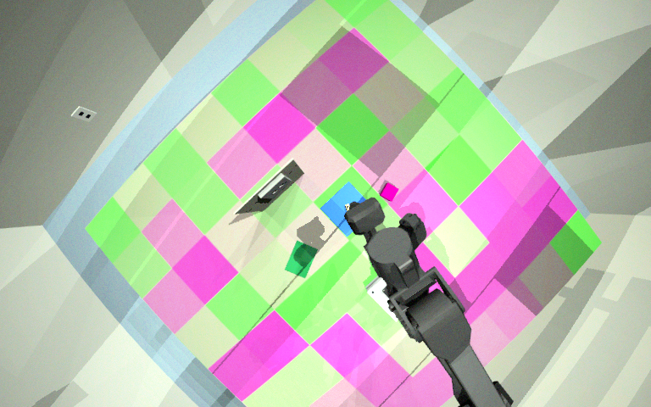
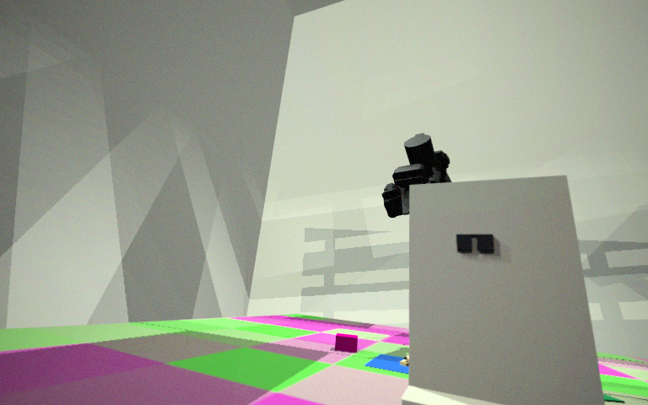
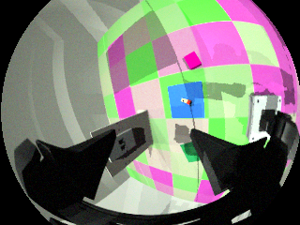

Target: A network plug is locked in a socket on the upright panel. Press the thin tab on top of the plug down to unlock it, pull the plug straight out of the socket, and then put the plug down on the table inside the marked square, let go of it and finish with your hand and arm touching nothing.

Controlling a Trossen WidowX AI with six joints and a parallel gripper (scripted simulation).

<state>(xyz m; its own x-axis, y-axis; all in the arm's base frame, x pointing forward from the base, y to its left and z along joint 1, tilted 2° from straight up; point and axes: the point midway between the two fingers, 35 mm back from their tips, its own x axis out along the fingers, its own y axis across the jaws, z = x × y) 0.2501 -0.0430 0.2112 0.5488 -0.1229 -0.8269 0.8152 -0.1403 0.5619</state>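
Your end effector [image 3: 153, 150] stands with its fingers spread wide, and nothing is between them. It hangs high above the table [image 1: 117, 242], with air under it on all sides.

The plug [image 3: 186, 100] lies straight below and a little ahead of the end effector, on the marked square [image 3: 187, 90], which is the blue patch near the middle of the table. In the wrist view it is a small pale piece with a red spot, well inside the blue border. From above, only a pale bit of it [image 1: 347, 205] shows beside the dark head of the arm. It is too small to tell which way its long axis points.

So I judge that the placing and the release are done, and what remains is to end touching nothing. The room above you is open. The upright panel [image 1: 271, 189] stands toward the left side of the table, well apart from the arm. The small magenta block [image 1: 388, 190] sits just beyond the blue square, and the green patch [image 1: 300, 258] lies nearer the base. If you move, go up or back along the arm, not sideways toward the panel.
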